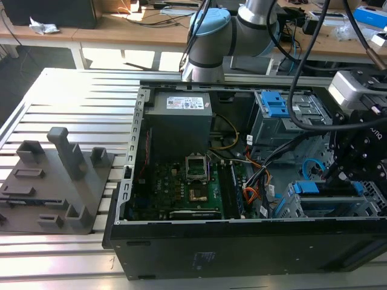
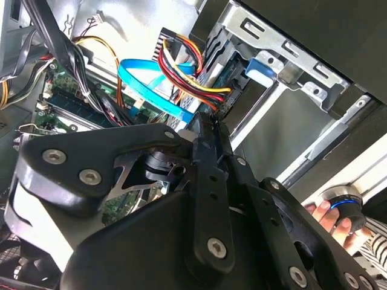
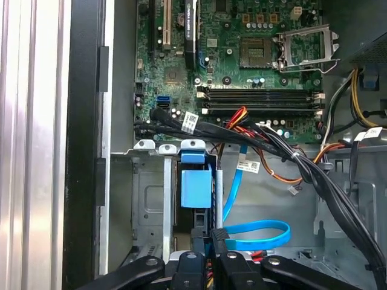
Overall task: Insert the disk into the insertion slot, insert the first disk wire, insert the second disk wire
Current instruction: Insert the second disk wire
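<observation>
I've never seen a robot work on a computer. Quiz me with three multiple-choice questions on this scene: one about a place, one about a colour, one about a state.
1. Where does the grey plastic block with upright posts stand?
A. Inside the computer
B. On the slatted metal table, at the exterior view's left of the black computer case
C. On the floor

2. What colour is the thin flat looping cable beside the black claw?
A. Light blue
B. Green
C. White

3. How is the computer case?
A. Closed
B. Wrapped in plastic
C. Open on its side

Answers: 1 B, the block rests on the slats outside the case. 2 A, both wrist views show it light blue. 3 C, the green circuit board lies exposed.
</observation>
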Available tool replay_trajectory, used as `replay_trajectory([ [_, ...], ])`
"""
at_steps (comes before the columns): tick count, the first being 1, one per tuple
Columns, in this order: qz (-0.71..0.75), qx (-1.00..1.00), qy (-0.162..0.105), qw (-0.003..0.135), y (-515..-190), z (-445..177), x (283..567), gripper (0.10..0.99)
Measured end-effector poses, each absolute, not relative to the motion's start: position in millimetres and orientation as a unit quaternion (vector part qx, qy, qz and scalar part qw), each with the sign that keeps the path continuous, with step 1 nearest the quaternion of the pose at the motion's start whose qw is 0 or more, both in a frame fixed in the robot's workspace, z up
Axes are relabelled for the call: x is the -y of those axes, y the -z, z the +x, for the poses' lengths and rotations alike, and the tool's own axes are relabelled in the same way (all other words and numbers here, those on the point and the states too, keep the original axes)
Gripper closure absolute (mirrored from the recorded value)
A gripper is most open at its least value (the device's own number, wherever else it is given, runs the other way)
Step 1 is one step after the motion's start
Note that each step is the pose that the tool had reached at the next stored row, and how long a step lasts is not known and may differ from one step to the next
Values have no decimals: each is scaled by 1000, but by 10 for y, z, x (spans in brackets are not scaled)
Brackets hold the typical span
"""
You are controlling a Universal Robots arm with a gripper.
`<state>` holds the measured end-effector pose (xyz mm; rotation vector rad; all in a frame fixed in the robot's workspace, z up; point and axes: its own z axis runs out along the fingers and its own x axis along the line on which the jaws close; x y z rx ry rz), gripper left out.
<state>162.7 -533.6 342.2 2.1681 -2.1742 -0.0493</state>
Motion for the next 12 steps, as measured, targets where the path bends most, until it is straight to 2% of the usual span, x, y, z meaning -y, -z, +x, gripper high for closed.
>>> replay_trajectory([
  [12,703,710,16,36,-3373,1654,5369,925],
])
